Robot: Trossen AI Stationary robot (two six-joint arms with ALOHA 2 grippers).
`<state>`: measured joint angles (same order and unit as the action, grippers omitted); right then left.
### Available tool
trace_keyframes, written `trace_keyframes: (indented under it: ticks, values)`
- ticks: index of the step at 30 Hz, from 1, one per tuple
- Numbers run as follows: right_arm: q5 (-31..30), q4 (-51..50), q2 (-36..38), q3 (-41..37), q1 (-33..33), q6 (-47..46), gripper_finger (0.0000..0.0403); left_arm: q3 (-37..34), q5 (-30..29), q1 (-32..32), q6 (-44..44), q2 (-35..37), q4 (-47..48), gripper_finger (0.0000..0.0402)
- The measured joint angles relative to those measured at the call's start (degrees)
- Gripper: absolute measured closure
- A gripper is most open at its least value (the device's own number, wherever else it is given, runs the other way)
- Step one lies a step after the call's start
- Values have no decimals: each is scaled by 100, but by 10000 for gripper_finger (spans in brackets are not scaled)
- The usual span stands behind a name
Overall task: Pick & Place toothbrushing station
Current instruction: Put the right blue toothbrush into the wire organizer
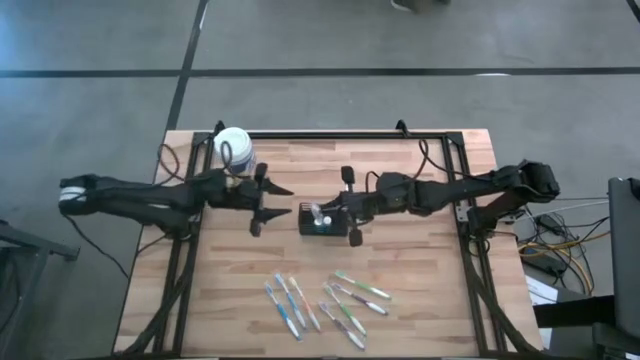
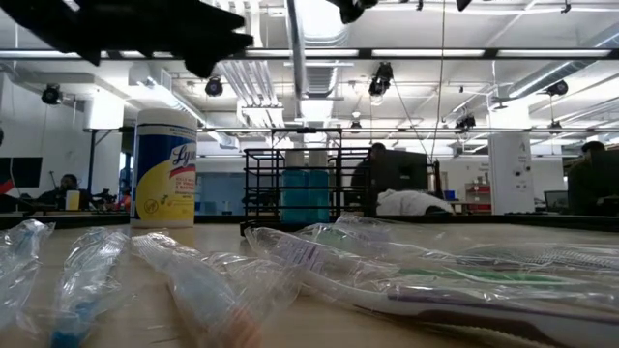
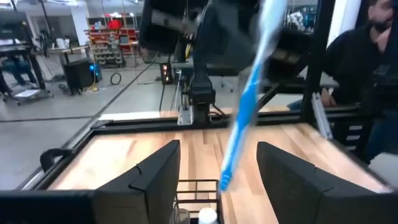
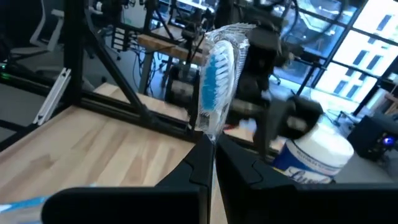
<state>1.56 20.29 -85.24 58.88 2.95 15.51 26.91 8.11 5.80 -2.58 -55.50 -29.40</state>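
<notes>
Toothbrushes (image 1: 320,300) in clear wrappers lie in a loose bunch at the near side of the wooden surface (image 1: 420,250). The black mesh toothbrushing station (image 1: 321,220) stands in the middle of the surface, between the two arms. The left fingers (image 1: 264,205) are spread open high above the surface, to the left of the station, with nothing in them. A blue toothbrush (image 3: 249,99) is held tilted in the air in front of them by the right gripper. The right fingers (image 1: 352,205) are shut tight on a wrapped blue toothbrush head (image 4: 214,81), high above the station. A yellow wipes can (image 1: 233,148) stands at the far left corner.
</notes>
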Motion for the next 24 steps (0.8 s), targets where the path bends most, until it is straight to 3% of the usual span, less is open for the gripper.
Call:
trace_keyframes:
  ticks: [11, 19, 24]
  values:
    - [0, -33, -311, 320, -224, 37, 391, 990, 877, -31, -73, -1060, -114, 188]
    - [0, 19, -261, 281, -283, 26, 390, 1251, 887, -39, -49, -1264, -123, 190]
    - [0, 75, -289, 281, -286, 19, 390, 1255, 858, -39, -106, -1406, -111, 213]
